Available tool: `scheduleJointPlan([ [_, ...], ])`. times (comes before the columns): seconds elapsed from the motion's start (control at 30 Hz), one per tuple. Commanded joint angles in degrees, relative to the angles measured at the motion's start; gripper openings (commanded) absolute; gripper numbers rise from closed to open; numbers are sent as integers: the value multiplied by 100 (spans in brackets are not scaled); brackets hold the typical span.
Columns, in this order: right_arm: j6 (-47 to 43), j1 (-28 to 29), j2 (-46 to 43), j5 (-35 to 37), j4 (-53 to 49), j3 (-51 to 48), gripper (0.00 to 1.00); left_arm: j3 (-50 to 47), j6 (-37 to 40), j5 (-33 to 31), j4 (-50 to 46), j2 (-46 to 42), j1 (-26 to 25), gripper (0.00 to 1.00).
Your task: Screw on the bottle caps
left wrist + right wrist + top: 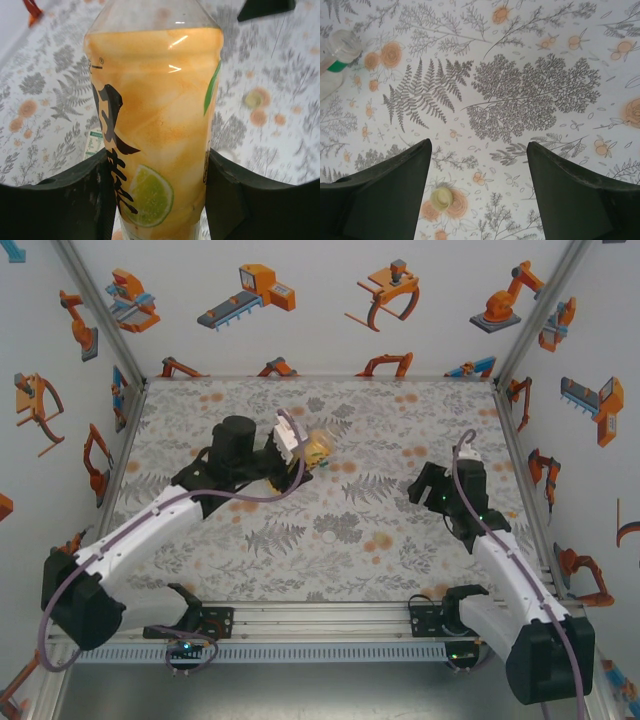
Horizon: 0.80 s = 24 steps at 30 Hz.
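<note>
Well, the left end effector is clamped on the amber bottle at its glossy label, over the far middle of the counter. It is thin plastic, so I judge it may dent or twist. The right end effector hangs open, pointing aslant, well above and to the side of a pale bottle cap: light, stiff, best pinched across its rim.

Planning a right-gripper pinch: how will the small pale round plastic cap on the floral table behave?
The small pale round plastic cap looks light and flat, so it will probably slide rather than tip. It lies well below and away from the right gripper, one finger of which would likely nudge it first. Its round rim may slip out if caught off-centre.
</note>
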Motion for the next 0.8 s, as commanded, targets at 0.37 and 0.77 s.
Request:
scheduleJointPlan([
  [0.37, 435, 819, 312, -553, -2082, 780, 65, -2080, -2606, -39, 2488, -2345, 343, 11],
  [0.77, 862, 1624, 839, -555, -2292, 1027, 59, -2432, -2944, 716, 1733, -3507, 313, 0],
])
